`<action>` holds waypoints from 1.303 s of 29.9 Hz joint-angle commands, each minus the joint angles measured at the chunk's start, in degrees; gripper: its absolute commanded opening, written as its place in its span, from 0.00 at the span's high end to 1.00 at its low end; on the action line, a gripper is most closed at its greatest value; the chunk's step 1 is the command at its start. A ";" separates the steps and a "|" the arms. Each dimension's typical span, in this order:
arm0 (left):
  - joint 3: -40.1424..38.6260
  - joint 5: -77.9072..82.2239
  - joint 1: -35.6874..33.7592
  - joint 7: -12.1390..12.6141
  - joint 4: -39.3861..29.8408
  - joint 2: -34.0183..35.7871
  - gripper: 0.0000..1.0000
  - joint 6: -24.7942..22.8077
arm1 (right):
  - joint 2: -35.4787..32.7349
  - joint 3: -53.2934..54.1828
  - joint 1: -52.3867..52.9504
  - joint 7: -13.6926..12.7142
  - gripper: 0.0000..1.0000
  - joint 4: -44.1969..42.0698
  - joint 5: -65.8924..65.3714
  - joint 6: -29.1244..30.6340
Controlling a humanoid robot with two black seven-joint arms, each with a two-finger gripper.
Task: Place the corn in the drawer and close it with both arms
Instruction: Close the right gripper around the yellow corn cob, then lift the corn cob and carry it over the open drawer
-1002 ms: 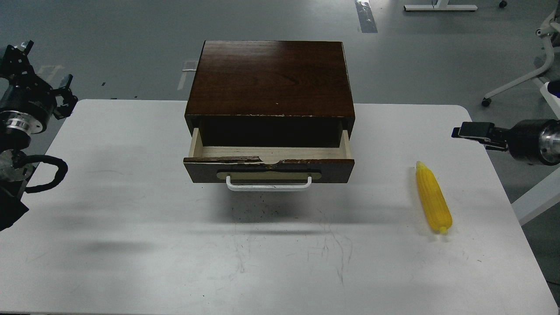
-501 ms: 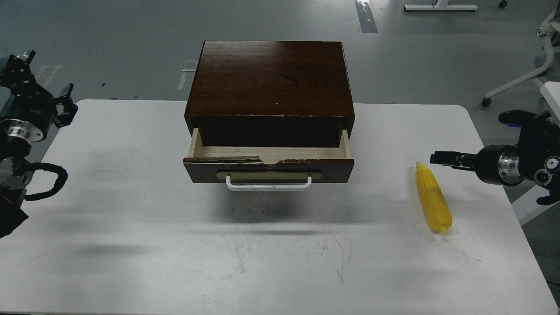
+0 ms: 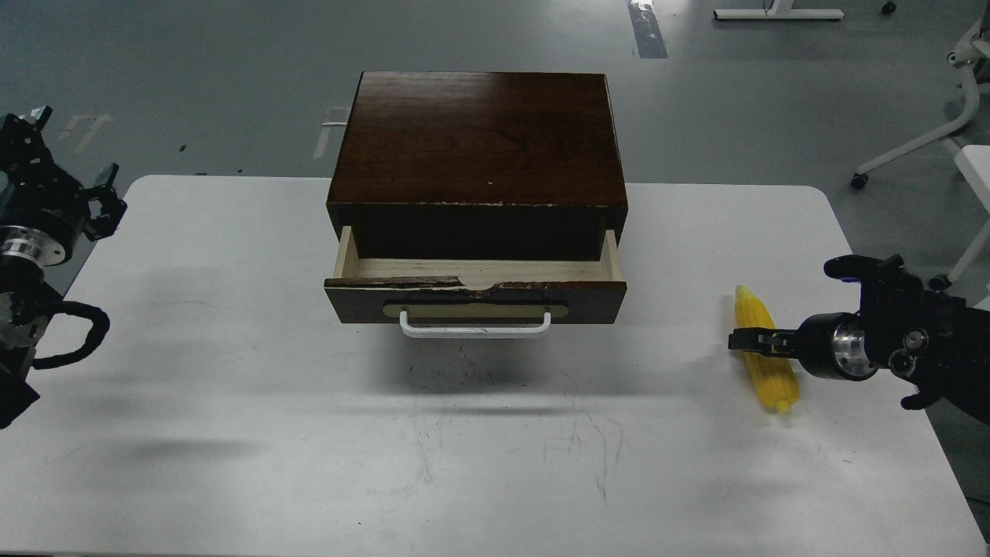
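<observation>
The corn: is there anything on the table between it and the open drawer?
Nothing visible. The corn lies on bare table to the right of the drawer, whose open top shows only pale wood. The right gripper is over the corn's middle.

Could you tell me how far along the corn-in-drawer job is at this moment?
Done: the drawer stands open and looks empty. In hand: the right gripper is over the corn, which lies on the table, the fingers closing on it. Left: lift, place, push shut. The left gripper waits aside.
</observation>
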 commanded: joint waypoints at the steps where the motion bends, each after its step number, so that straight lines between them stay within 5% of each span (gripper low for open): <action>1: -0.01 0.00 0.26 0.01 -0.01 0.44 0.02 0.00 | -0.18 0.01 0.70 0.03 0.91 0.12 0.17 0.02; 4: -0.01 0.08 0.35 0.01 -0.01 0.88 0.02 0.00 | -0.88 0.01 1.58 0.03 1.00 0.29 0.18 0.02; 11: -0.01 0.00 0.35 0.01 -0.01 1.93 0.02 0.00 | -5.54 0.02 10.35 0.20 1.00 2.23 0.00 0.02; 20: -0.01 -0.09 0.35 0.01 -0.01 3.25 0.02 0.00 | -6.77 0.28 29.17 6.18 1.00 7.32 -0.26 -0.33; 31: -1.41 -0.18 0.09 0.01 0.17 5.36 0.02 0.00 | 7.90 0.37 38.32 6.18 1.00 12.25 -2.28 -2.62; 39: -1.59 -0.09 0.27 0.01 0.17 5.36 0.02 0.00 | 12.38 -1.48 40.34 8.73 1.00 18.75 -24.33 0.72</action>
